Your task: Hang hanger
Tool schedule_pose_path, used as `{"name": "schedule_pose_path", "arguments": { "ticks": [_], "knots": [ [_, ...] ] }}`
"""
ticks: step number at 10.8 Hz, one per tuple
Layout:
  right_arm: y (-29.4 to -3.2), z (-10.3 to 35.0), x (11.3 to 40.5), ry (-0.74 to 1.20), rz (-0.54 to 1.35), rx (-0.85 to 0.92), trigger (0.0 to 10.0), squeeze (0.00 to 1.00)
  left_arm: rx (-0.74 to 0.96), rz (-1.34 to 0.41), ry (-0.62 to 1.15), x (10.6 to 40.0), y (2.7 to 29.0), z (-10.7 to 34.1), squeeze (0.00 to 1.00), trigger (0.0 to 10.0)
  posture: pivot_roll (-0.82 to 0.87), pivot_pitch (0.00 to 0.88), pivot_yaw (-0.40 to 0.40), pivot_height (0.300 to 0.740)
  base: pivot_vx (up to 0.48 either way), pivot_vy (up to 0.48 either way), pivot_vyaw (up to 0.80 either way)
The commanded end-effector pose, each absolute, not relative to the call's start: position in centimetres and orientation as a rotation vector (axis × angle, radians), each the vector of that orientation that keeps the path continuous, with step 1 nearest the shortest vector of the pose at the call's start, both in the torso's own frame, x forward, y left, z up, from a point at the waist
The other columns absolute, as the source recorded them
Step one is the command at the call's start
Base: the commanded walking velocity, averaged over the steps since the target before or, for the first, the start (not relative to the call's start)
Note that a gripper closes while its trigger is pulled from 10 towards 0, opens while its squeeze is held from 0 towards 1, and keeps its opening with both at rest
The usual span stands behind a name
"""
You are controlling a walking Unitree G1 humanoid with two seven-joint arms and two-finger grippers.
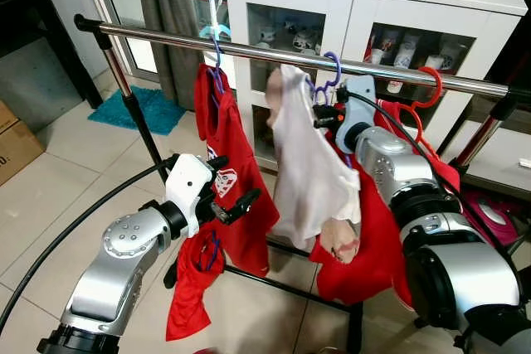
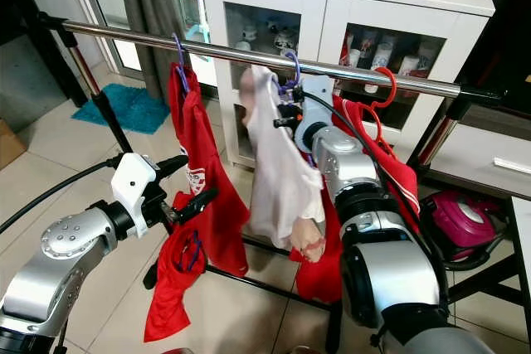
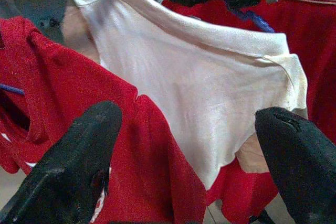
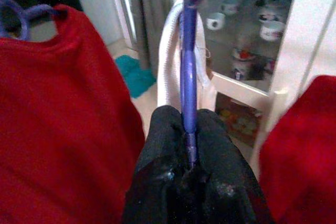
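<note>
Now the right gripper (image 4: 190, 153) is squeezed tight on the purple hanger (image 4: 188, 72), with both black fingers pressed on its thin stem. It holds the stem just under the hook so the hook can be guided onto the metal rail (image 1: 274, 49). The hook sits right at the rail, and it looks looped over it, but I cannot be sure it rests fully.

A white shirt (image 1: 307, 163) hangs from this hanger, just below the rail. It droops down freely because only the hanger is being held, not the cloth.

Left of the white shirt, a red shirt (image 1: 228, 180) hangs from the rail on another purple hanger. Right of the white shirt, a red hanger (image 1: 423, 93) hooks over the rail with more red cloth under it.

The left gripper (image 1: 236, 205) waits below the rail, close to the red shirt, with its fingers (image 3: 79, 166) spread wide and holding nothing. I think it stays low so it does not get in the way.

Behind the rail stands a white cabinet (image 1: 348, 6).

I think the hanging is not done yet.
</note>
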State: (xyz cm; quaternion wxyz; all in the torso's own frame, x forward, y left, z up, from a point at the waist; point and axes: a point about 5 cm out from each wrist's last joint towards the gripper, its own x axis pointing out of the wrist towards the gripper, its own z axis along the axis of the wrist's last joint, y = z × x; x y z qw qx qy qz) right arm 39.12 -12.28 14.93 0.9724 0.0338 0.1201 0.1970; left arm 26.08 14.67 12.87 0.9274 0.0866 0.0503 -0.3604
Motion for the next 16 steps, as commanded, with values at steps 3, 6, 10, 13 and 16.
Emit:
{"name": "schedule_pose_path", "arguments": {
  "ticks": [3, 6, 10, 13, 16],
  "knots": [
    [-12.1, 16.3, 38.9, 0.149, 0.441, 0.086, 0.0, 0.00, 0.190, -0.743, 0.078, 26.1, 14.3, 13.2, 0.00, 10.0, 0.00, 0.000, 0.022, 0.740, 0.000, 0.000, 0.00],
    [-14.6, 18.8, 37.4, -0.005, 0.326, 0.034, 0.0, 0.00, 0.132, -0.616, 0.062, 27.1, 14.3, 13.7, 0.00, 10.0, 0.01, 0.000, -0.012, 0.740, 0.000, 0.000, 0.00],
    [-14.7, 13.5, 29.6, 0.116, 0.236, 0.120, 0.0, 0.00, 0.060, -0.579, 0.091, 26.4, 14.3, 13.0, 0.00, 10.0, -0.04, 0.000, 0.000, 0.740, 0.000, 0.000, 0.00],
    [-15.3, 12.6, 26.8, 0.186, 0.157, 0.194, 0.0, 0.00, 0.048, -0.602, 0.101, 26.1, 13.7, 12.8, 0.00, 10.0, -0.05, 0.000, 0.002, 0.740, -0.198, 0.000, 0.00],
    [-14.1, 12.9, 26.8, 0.202, 0.269, 0.144, 0.0, 0.00, 0.042, -0.590, 0.105, 25.9, 14.1, 12.8, 0.00, 10.0, -0.06, 0.000, -0.003, 0.740, -0.328, 0.000, 0.00]
  ]
}}
